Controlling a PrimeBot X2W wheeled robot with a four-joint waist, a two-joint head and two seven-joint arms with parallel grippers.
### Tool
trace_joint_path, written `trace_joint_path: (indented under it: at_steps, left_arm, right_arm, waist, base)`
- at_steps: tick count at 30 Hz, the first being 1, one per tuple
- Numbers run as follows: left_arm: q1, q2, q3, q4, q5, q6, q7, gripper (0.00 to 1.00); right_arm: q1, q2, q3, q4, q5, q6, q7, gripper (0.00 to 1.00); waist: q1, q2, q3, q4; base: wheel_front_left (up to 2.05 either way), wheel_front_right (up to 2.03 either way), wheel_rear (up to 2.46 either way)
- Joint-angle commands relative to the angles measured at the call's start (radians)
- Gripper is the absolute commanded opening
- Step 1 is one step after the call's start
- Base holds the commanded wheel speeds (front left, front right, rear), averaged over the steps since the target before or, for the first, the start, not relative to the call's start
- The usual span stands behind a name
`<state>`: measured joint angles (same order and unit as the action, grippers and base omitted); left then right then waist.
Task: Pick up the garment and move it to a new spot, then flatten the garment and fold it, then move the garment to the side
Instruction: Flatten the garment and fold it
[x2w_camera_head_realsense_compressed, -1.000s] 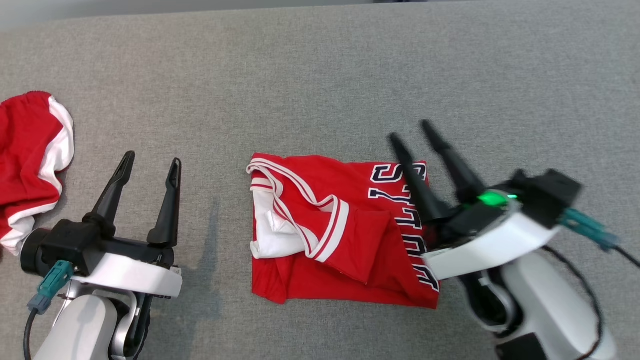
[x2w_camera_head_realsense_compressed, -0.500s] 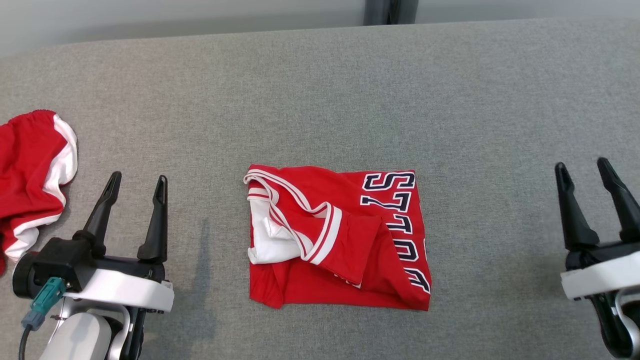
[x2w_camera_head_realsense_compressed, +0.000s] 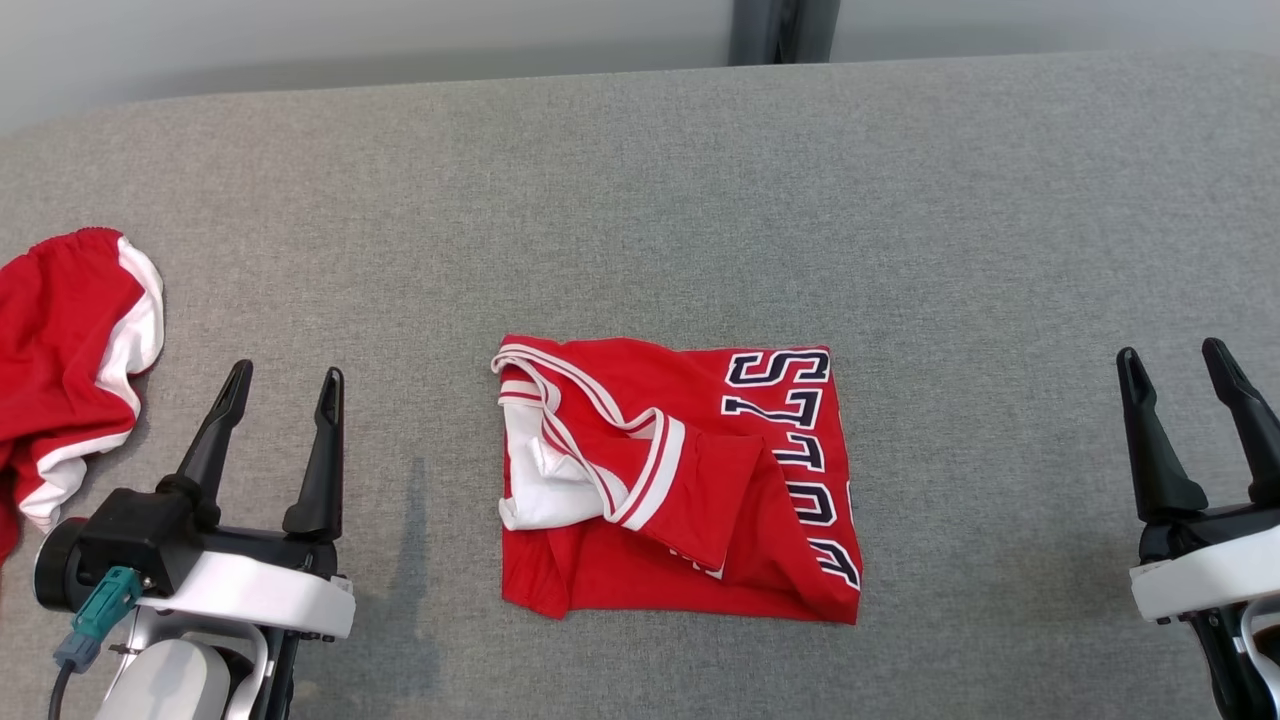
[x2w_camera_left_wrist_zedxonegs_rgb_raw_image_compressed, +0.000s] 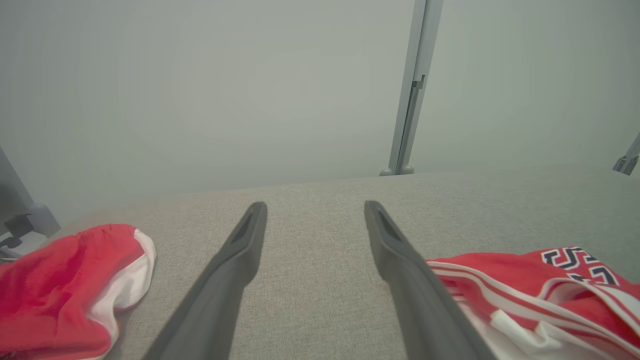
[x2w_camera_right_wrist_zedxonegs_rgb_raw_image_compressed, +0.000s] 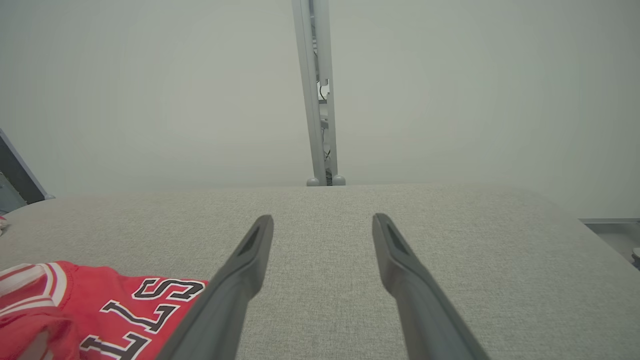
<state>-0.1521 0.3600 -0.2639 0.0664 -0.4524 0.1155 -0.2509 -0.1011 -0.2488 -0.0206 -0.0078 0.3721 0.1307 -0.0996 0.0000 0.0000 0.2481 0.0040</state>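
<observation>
The garment (x2w_camera_head_realsense_compressed: 690, 490) is a red jersey with white trim and dark lettering, lying folded into a rough rectangle at the middle of the grey table. Its trimmed edge (x2w_camera_left_wrist_zedxonegs_rgb_raw_image_compressed: 530, 300) appears at the lower right of the left wrist view, and its lettered side (x2w_camera_right_wrist_zedxonegs_rgb_raw_image_compressed: 100, 310) at the lower left of the right wrist view. My left gripper (x2w_camera_head_realsense_compressed: 285, 385) stands open at the lower left, well left of the jersey, with nothing between its fingers. At the far lower right my right gripper (x2w_camera_head_realsense_compressed: 1172, 362) is open too, empty and far from the cloth.
A second red and white cloth (x2w_camera_head_realsense_compressed: 70, 350) lies bunched at the table's left edge, beside my left arm. The grey table (x2w_camera_head_realsense_compressed: 640, 200) ends at its far edge against a pale wall, where a grey post (x2w_camera_head_realsense_compressed: 782, 30) stands.
My right gripper has left the jersey's right edge and drawn back to the far lower right. The camera has tilted, shifting the picture down. The jersey lies as it was.
</observation>
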Motion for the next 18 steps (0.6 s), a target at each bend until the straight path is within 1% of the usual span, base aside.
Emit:
trace_joint_path:
  at_steps: [1,2,3,7,10,13,18]
  left_arm:
    - [-0.005,0.006,0.0,-0.003,-0.008,0.003,0.0,1.0]
    - [-0.008,0.006,-0.001,-0.005,-0.008,0.003,0.0,1.0]
    - [-0.011,0.007,-0.002,-0.006,-0.007,0.004,0.001,1.0]
    - [-0.024,0.004,-0.005,-0.01,-0.006,0.005,0.002,1.0]
    - [-0.037,-0.001,-0.012,-0.011,-0.005,0.003,0.001,1.0]
    - [-0.054,-0.008,-0.021,-0.01,-0.003,-0.006,0.0,1.0]
    - [-0.082,-0.024,-0.037,-0.001,0.001,-0.02,-0.004,1.0]
  right_arm:
    - [0.0,-0.004,-0.001,-0.004,0.002,0.0,0.003,1.0]
    - [-0.002,-0.008,0.005,-0.004,0.004,0.0,0.01,0.51]
    - [-0.005,-0.009,0.004,-0.001,0.006,0.0,0.015,0.0]
    - [-0.034,-0.027,0.041,0.016,0.013,0.0,0.024,0.0]
    - [-0.083,-0.044,0.117,0.038,0.02,0.0,0.016,0.0]
    - [-0.153,-0.064,0.234,0.074,0.035,0.0,0.004,0.0]
    - [-0.287,-0.113,0.454,0.174,0.082,0.0,-0.023,0.0]
  waist:
    - [0.0,0.0,0.002,0.001]
    - [0.0,0.0,0.003,0.002]
    - [0.0,0.0,0.005,0.003]
    - [0.0,0.0,0.018,0.012]
    - [0.0,0.0,0.033,0.023]
    - [0.0,0.0,0.051,0.039]
    - [0.0,0.0,0.082,0.077]
  base:
    - [0.0,0.0,0.0]
    - [0.0,0.0,0.0]
    - [0.0,0.0,0.0]
    - [0.0,0.0,0.0]
    - [0.0,0.0,0.0]
    - [0.0,0.0,0.0]
    - [0.0,0.0,0.0]
